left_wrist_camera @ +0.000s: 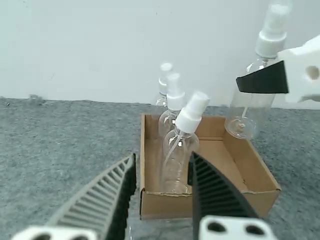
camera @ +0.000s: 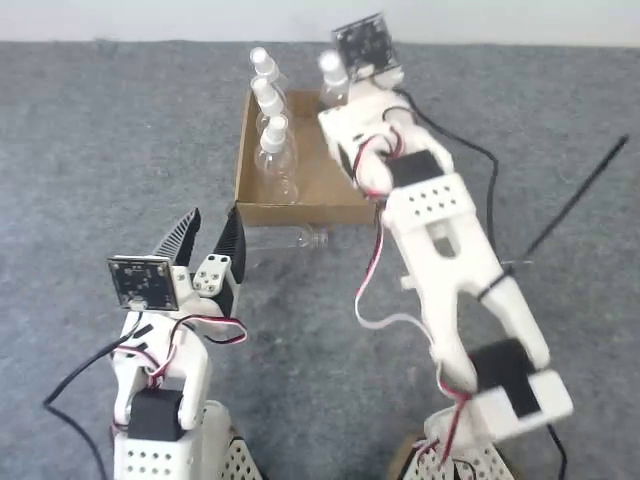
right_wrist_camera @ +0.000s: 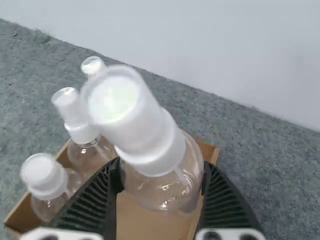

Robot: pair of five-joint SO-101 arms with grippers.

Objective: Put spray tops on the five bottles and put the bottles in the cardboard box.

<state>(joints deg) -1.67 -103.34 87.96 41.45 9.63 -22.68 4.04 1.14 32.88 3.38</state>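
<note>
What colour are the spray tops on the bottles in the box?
White spray tops, best seen in the left wrist view.

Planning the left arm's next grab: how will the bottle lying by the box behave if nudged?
The lying bottle looks round and empty: probably light, apt to roll. Its smooth clear wall may slip when gripped. The cardboard box beside it might block it.
</note>
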